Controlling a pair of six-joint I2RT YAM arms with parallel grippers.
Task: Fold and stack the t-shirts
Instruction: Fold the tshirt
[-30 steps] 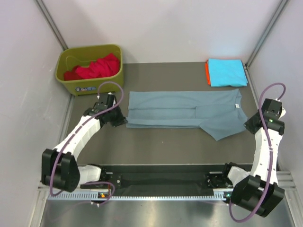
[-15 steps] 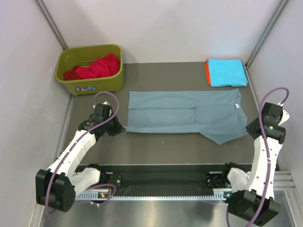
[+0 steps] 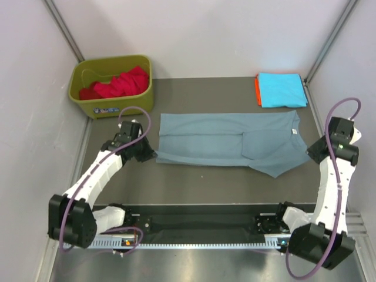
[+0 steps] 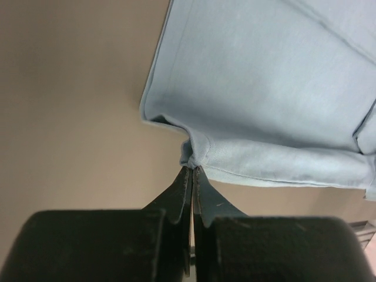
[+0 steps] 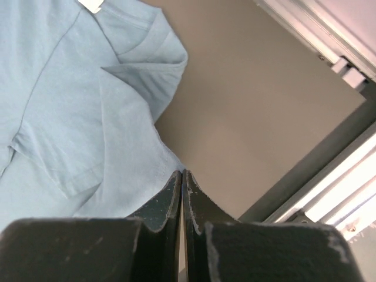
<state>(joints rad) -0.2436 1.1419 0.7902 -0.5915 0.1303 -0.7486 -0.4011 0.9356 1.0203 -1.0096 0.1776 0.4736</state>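
Across the middle of the table (image 3: 205, 182) the grey-blue t-shirt (image 3: 226, 138) lies spread lengthwise. The left gripper (image 4: 192, 170) and right gripper (image 5: 182, 174), each clamped on a near corner, are holding that edge up, probably readying the next fold.

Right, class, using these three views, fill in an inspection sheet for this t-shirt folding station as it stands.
Surface: dark table mat, flat.
Job's things: grey-blue t-shirt spread flat, part-folded; cyan t-shirt folded atop orange t-shirt, far right; red t-shirt bunched in olive-green bin.
Clutter: nothing seen.
Grippers: left gripper shut on the grey-blue hem corner; right gripper shut on its sleeve-side edge.
Cables: purple cable looped over each arm.
Surroundings: white walls; metal rail at near edge.
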